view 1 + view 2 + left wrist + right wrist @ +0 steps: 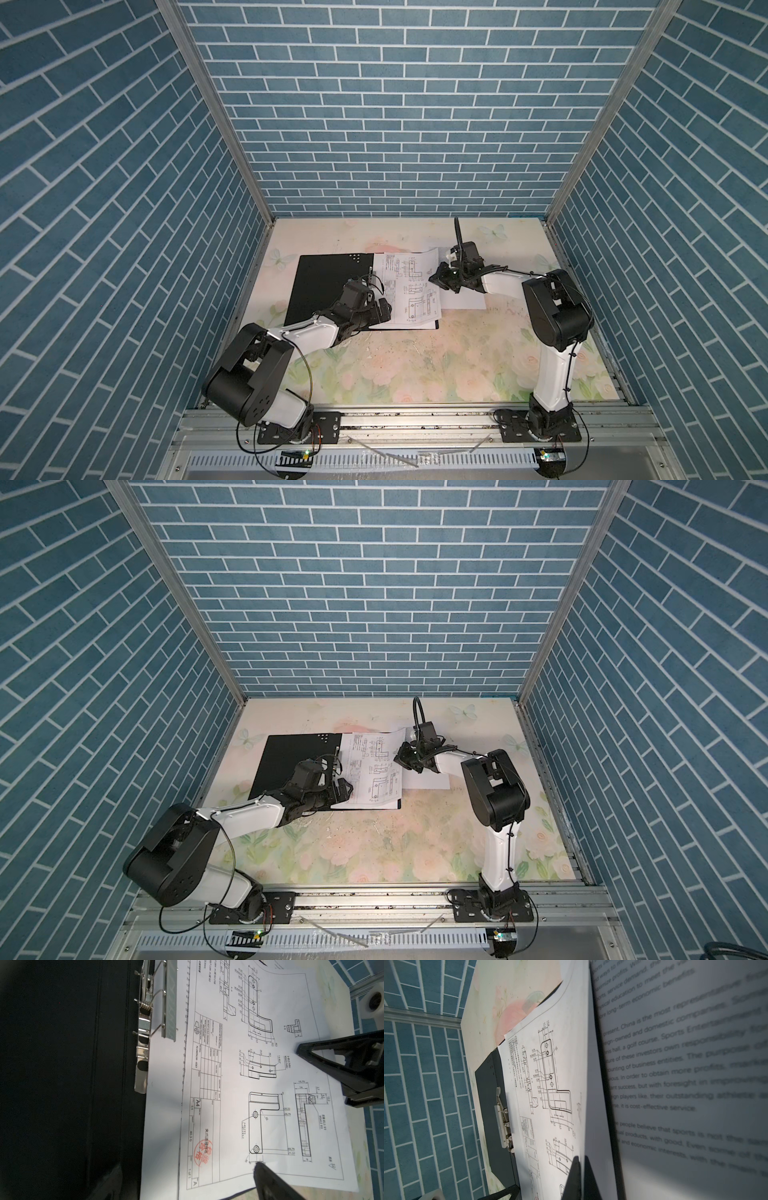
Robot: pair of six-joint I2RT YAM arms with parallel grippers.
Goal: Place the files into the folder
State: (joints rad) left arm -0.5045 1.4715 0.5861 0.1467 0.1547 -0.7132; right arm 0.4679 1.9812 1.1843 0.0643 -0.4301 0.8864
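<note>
So the folder (328,282) is lying wide open on the flowery surface (415,365), black inside facing up, sitting left of the middle in both top views. The drawing sheet (409,286) is spread over its right panel, just past the metal clip (145,1022) at the spine, and a thin black strip of folder shows along the sheet's near edge. My right hand (434,277) is pinched shut on the right edge of that sheet. In the right wrist view the paper edge runs straight between my two fingers (574,1180), and that side of the sheet curls up off the folder, back corner included. Under that hand there's a text sheet (685,1084) lying flat on the surface, right beside the folder and partly tucked under the lifted drawing. My left hand (277,1107) is spread wide with nothing in it, down low over the near, clip-side corner of the drawing sheet. One fingertip is by the middle views and the other by the bottom outline, close to the red stamp (202,1153). Honestly can't tell if those tips are actually pressing the paper or just above it. A row of printed letters also peeks out from under the drawing's clip-side edge in the left wrist view.
</note>
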